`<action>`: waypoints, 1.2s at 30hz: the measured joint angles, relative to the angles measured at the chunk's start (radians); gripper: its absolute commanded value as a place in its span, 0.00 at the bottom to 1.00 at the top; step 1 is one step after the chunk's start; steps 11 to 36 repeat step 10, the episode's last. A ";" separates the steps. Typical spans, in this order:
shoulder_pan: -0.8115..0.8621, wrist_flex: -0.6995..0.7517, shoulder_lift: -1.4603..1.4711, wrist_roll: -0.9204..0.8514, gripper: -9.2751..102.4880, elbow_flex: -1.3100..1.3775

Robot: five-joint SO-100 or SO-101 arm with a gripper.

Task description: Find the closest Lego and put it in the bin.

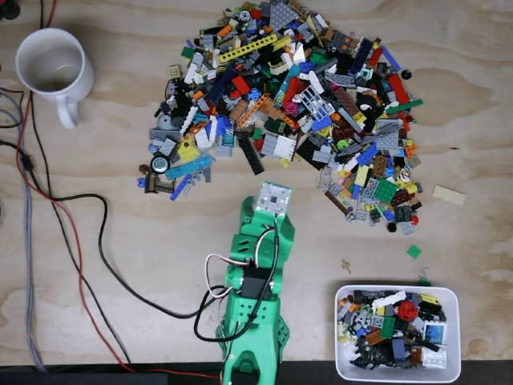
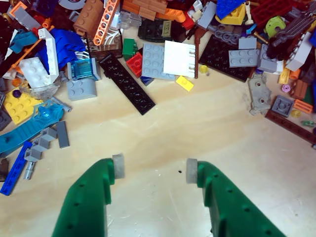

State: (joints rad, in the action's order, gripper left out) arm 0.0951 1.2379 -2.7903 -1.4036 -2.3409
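Fixed view: the green arm (image 1: 255, 297) reaches up from the bottom centre toward the Lego pile (image 1: 296, 104) across the upper middle. The bin (image 1: 345, 370) at lower right already holds many pieces; far more remain on the table.

Wrist view: the gripper (image 2: 154, 169) hangs spread apart and empty over bare wood. The black plate (image 2: 127, 84) at upper centre juts out of the pile's edge, likely the closest candidate.

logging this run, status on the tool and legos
Tool open, empty, over bare table. Nearest piece: long black plate at pile edge. Bin holds pieces. Nothing blocking.
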 measured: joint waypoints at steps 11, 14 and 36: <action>-0.121 0.184 -0.236 -0.006 0.25 0.000; -0.121 0.184 -0.236 -0.006 0.25 0.000; -0.121 0.184 -0.236 -0.006 0.25 0.000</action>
